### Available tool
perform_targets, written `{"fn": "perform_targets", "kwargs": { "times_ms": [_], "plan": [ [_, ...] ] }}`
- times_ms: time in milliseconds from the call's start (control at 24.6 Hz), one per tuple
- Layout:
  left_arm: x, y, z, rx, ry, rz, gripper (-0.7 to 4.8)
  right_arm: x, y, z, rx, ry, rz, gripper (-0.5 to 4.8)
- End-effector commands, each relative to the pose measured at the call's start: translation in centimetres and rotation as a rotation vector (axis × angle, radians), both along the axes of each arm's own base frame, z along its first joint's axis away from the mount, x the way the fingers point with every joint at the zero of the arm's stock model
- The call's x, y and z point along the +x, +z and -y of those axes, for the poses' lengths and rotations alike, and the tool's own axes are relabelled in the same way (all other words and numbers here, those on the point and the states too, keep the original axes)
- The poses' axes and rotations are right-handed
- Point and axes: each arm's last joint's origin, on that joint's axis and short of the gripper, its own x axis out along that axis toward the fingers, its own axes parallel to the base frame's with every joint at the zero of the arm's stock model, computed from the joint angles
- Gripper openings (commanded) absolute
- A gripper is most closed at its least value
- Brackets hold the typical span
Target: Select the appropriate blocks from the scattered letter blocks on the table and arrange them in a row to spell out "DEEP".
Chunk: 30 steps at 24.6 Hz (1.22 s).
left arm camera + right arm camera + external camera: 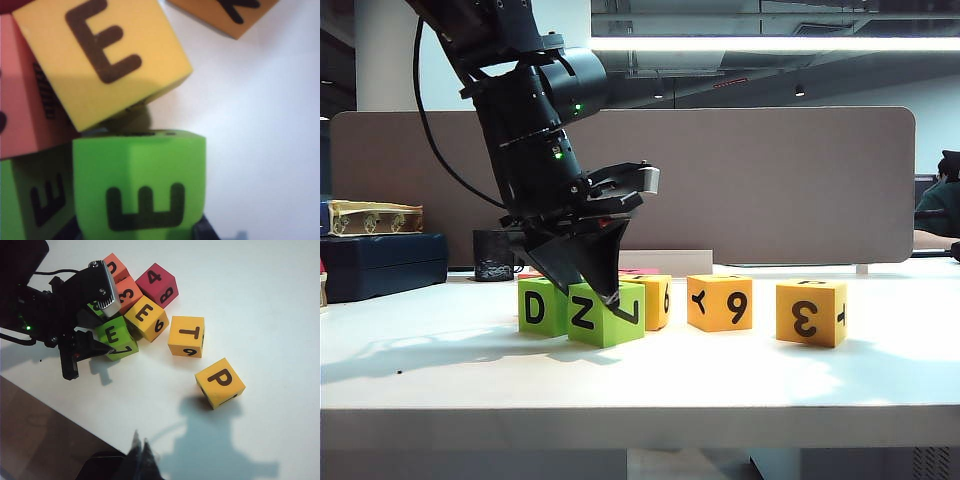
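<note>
Left gripper (603, 290) straddles the green E block (605, 313) amid the cluster on the table (440, 370), fingers closing for extraction. Right gripper (140, 452), fingertips together, hovers clear above bare tabletop.

Crowded quarter: green E block (116, 337), orange E block (146, 318), salmon blocks (125, 290) and dark red block (157, 284) packed touching, no passage between; left hand (92, 347) low at the green block, its arm barring that side; orange T block (186, 336) just beside the cluster, narrow gap only; orange P block (219, 382) well apart, open on every side; right hand (140, 450), fingertips together, above bare tabletop (280, 315); front strip and far right of tabletop open.
</note>
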Motion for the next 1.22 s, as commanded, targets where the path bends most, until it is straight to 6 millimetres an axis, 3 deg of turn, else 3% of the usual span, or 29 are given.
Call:
{"fn": "perform_targets", "kwargs": {
  "times_ms": [41, 529, 773, 976, 1220],
  "plan": [
    [0.1, 0.2, 0.1, -0.006, -0.003, 0.018, 2.00, 0.0, 0.3, 0.0, 0.003, 0.003, 0.018, -0.01],
    [-0.3, 4.8, -0.1, 0.142, -0.242, -0.021, 2.01, 0.0, 0.2, 0.0, 0.002, 0.003, 0.016, -0.01],
    [-1.1, 4.7, -0.5, 0.194, -0.459, -0.064, 2.02, 0.0, 0.2, 0.0, 0.002, 0.003, 0.017, -0.01],
    [-1.5, 4.8, -0.2, 0.074, -0.596, -0.090, 2.02, 0.0, 0.2, 0.0, 0.002, 0.003, 0.016, -0.01],
    [-1.4, 4.8, 0.0, 0.055, -0.687, -0.049, 2.02, 0.0, 0.2, 0.0, 0.002, 0.003, 0.016, -0.01]
  ]
}}
